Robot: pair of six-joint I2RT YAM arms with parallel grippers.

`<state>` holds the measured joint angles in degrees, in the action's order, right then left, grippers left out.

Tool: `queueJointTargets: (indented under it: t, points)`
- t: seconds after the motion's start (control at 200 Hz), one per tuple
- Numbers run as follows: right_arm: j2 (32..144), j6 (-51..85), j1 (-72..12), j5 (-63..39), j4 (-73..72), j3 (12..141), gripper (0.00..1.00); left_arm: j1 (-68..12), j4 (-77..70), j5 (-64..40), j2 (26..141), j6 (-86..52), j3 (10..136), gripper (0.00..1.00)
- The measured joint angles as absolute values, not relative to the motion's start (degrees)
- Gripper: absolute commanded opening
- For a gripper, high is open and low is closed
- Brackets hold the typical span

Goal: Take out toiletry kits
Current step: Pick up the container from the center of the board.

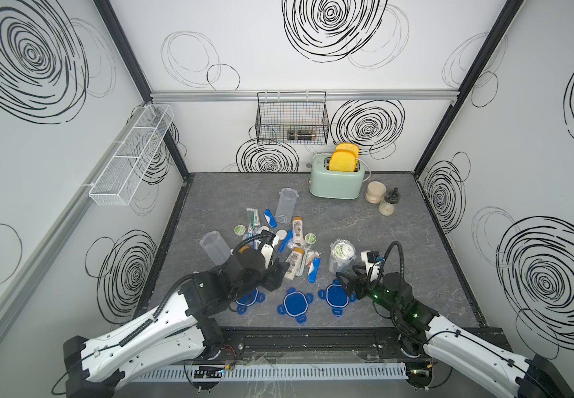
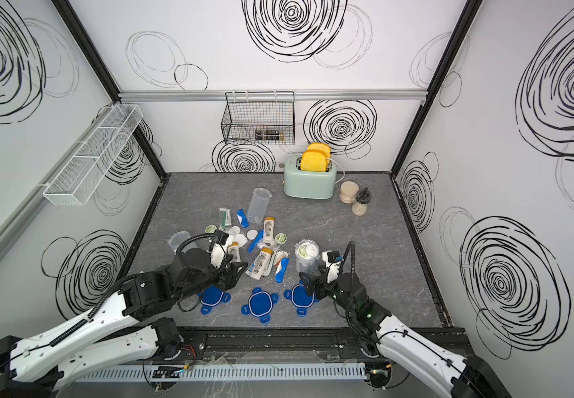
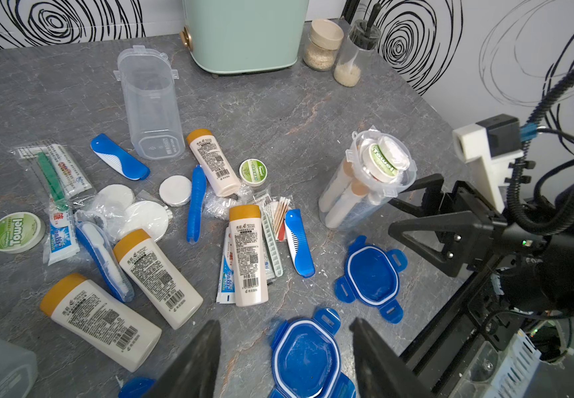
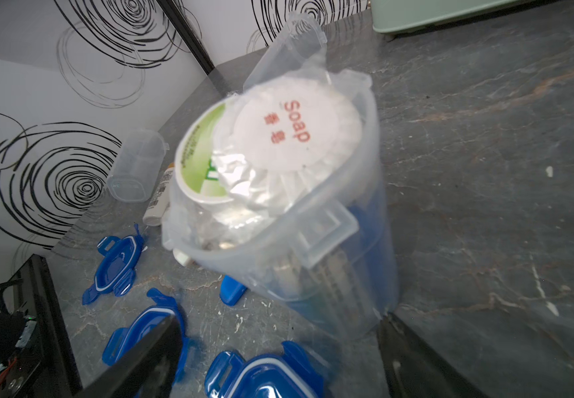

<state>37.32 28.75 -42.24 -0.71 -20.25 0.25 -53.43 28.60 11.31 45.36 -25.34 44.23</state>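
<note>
Loose toiletry kits (image 1: 289, 244) lie scattered mid-table: cream bottles (image 3: 247, 255) with tan caps, blue toothbrushes (image 3: 196, 203), toothpaste tubes, round green tins (image 3: 15, 231). One clear jar (image 1: 340, 256) (image 4: 330, 262) stands upright, packed with a kit and topped by a soap puck and a green tin. My right gripper (image 4: 280, 318) (image 1: 349, 275) is open beside the jar, one finger close to it and the other well apart. My left gripper (image 3: 285, 322) (image 1: 275, 275) is open and holds nothing, above a blue lid (image 3: 306, 355).
Three blue four-tab lids (image 1: 296, 305) lie near the front edge. Empty clear jars lie at the back (image 1: 285, 205) and at the left (image 1: 215, 246). A green toaster (image 1: 337, 179), a beige jar (image 1: 375, 193) and a grinder (image 1: 389, 203) stand at the back right.
</note>
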Motion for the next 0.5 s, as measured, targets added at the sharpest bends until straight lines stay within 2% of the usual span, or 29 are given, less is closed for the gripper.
queueJointTargets:
  t: [0.22, 0.5]
  points:
    - [46.2, 29.1, -42.2, 0.2, -21.4, 0.3, 0.90, -52.7, 28.6, 10.2, 46.2, -25.3, 44.2, 0.64]
    - [53.8, 28.4, -42.2, 0.6, -31.7, 0.3, 0.91, -52.5, 28.5, 9.9, 46.3, -25.3, 44.2, 0.64]
